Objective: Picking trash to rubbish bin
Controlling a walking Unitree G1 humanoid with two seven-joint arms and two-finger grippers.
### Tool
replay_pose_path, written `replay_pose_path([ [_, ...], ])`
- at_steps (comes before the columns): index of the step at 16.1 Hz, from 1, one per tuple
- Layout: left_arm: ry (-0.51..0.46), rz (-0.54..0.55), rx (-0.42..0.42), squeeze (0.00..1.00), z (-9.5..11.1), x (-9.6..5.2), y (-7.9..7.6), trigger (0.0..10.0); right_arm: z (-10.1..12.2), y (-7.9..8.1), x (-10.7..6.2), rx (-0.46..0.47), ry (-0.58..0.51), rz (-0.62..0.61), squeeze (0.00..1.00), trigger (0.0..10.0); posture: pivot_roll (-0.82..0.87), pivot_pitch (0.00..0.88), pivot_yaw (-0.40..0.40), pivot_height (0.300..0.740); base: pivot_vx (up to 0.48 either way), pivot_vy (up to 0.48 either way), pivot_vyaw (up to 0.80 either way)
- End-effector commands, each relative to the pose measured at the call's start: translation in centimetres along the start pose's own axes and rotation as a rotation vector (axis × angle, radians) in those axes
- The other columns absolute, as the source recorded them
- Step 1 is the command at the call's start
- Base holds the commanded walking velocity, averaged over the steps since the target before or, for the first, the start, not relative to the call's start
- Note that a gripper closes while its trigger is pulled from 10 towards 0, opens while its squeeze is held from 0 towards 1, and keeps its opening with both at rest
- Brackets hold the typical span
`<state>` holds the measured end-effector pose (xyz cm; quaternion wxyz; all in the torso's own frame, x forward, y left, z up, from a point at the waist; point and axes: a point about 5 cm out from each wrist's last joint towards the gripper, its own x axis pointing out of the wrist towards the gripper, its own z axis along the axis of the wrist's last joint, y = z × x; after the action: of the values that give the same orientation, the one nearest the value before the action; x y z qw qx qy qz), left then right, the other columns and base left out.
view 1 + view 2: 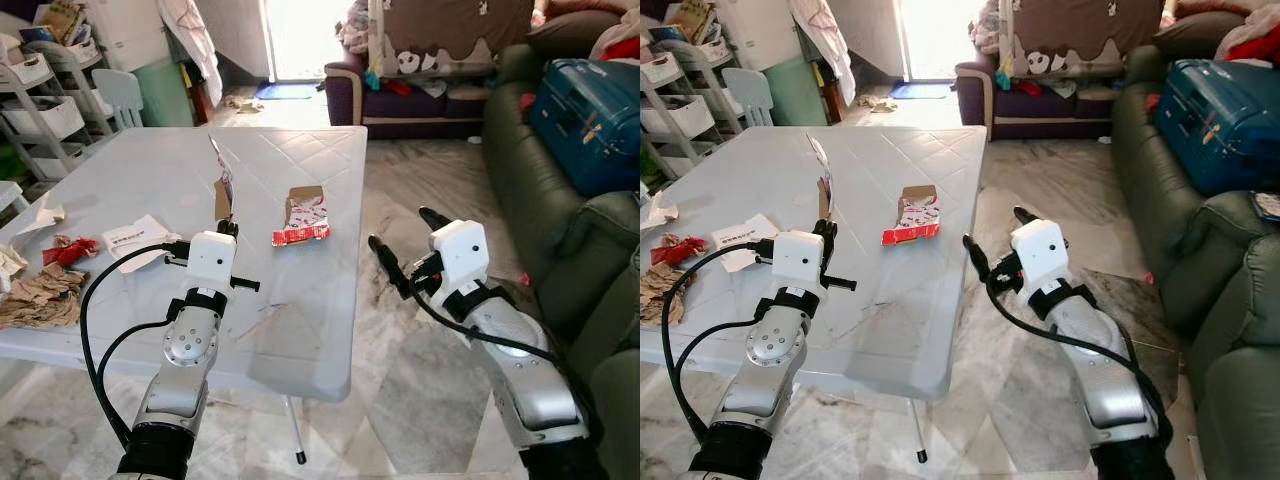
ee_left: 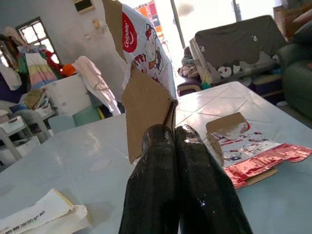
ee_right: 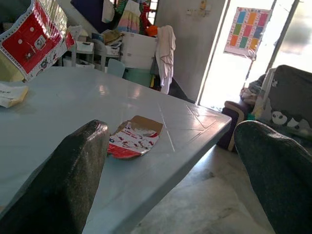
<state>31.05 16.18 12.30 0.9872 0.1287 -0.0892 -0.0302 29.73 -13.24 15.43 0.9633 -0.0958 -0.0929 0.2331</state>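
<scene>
Brown cardboard with a printed white face, a torn toothpaste carton (image 2: 146,83), stands upright above the white table (image 1: 300,330), pinched by its lower edge between the closed fingers of the left gripper (image 1: 228,226); held on end like this it clears the tabletop, which suits carrying it off to a bin, though no bin can be made out. Just to its right on the table lies a second flattened carton (image 1: 302,217), red and white, open side facing away, apparently the next piece to collect. Further left sit a white paper slip (image 1: 132,240), a red wrapper (image 1: 68,250) and a heap of brown paper scraps (image 1: 40,295) at the near left edge, all likely still to be cleared. The right gripper (image 1: 398,244) hangs off the table's right side above the marble floor (image 1: 420,400), fingers spread wide and holding nothing, probably waiting its turn with the flat carton in its line of sight. A dark green sofa (image 1: 540,210) with a blue suitcase (image 1: 590,110) stands at the far right.
</scene>
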Motion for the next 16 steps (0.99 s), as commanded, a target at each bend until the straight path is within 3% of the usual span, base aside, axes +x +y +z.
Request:
replay_pose_path([
  [1,-0.015,0.022,0.035,0.00,0.6,-0.8,1.9,0.0,-0.1,-0.6,1.6,-0.039,-0.005,0.048,0.00,10.0,0.04,0.013,0.052,0.740,0.000,0.000,0.00],
  [4,0.036,0.036,0.076,0.00,-0.2,-3.5,3.6,0.0,-1.1,-0.9,3.4,-0.089,0.036,0.116,0.00,10.0,0.10,0.028,0.054,0.740,0.000,0.000,0.00],
  [7,0.081,0.030,0.082,0.00,-0.5,-5.8,3.8,0.0,-1.3,-0.6,5.7,-0.139,0.041,0.141,0.00,10.0,0.13,0.040,0.058,0.740,0.000,0.000,0.00],
  [9,0.095,0.012,0.071,0.00,-0.4,-6.4,3.2,0.0,-1.6,-0.2,6.8,-0.172,0.056,0.154,0.00,10.0,0.14,0.045,0.060,0.740,0.000,0.000,0.00],
  [11,0.091,-0.027,0.057,0.00,0.0,-6.7,2.7,0.0,-2.1,0.5,7.6,-0.260,0.094,0.196,0.00,10.0,0.16,0.045,0.062,0.740,0.000,0.000,0.00],
  [16,0.088,-0.028,0.050,0.00,0.6,-6.6,3.1,0.0,-2.6,1.4,8.3,-0.514,0.136,0.311,0.00,10.0,0.19,0.040,0.069,0.740,0.000,0.000,0.00],
])
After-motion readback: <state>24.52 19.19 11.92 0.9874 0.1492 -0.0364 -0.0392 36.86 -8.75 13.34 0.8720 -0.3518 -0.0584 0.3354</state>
